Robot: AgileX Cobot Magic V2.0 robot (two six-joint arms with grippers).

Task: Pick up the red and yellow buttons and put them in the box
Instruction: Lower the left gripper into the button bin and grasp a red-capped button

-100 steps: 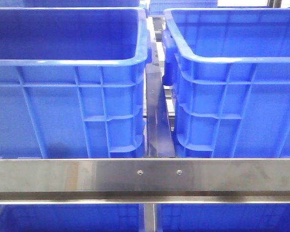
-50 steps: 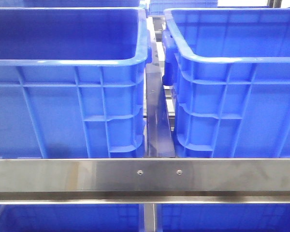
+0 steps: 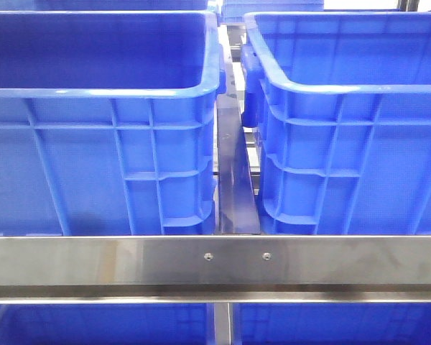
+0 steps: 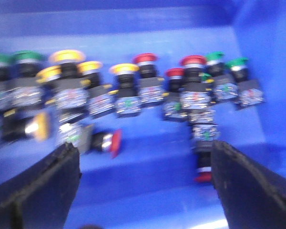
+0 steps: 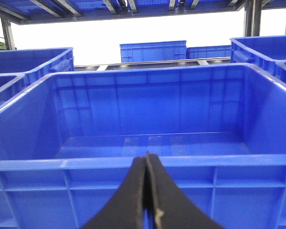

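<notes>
Two big blue plastic crates side by side in the front view, ribbed outer walls and thick rolled rims, the left crate [image 3: 100,108] darker inside, the box [image 3: 345,129] on the right lighter, with faint vertical lines down its inner walls. Between them a narrow dark metal strip [image 3: 235,180]; across the front a brushed steel rail [image 3: 215,262] with two small screws, more blue plastic showing below it. No arm visible from this camera. Over to the left wrist view: blurred, looking down onto a smooth blue crate floor [image 4: 148,181] scattered with push buttons, each a round glossy cap on a dark blocky body. Yellow buttons [image 4: 66,57] standing in a rough row with red buttons [image 4: 145,58] and green-capped ones [image 4: 238,62]; a red one [image 4: 115,142] lying on its side, another tipped yellow one nearer the left side. Left pincer [image 4: 145,191] spread wide, black fingers [image 4: 38,186] above the floor, gripping nothing, touching nothing visible. Right wrist view: box interior bare and glossy, further crates and metal shelving beyond, bright white backdrop. Right pincer [image 5: 147,191] pressed fully together, nothing between its black fingers, hanging just outside the box's near wall.
</notes>
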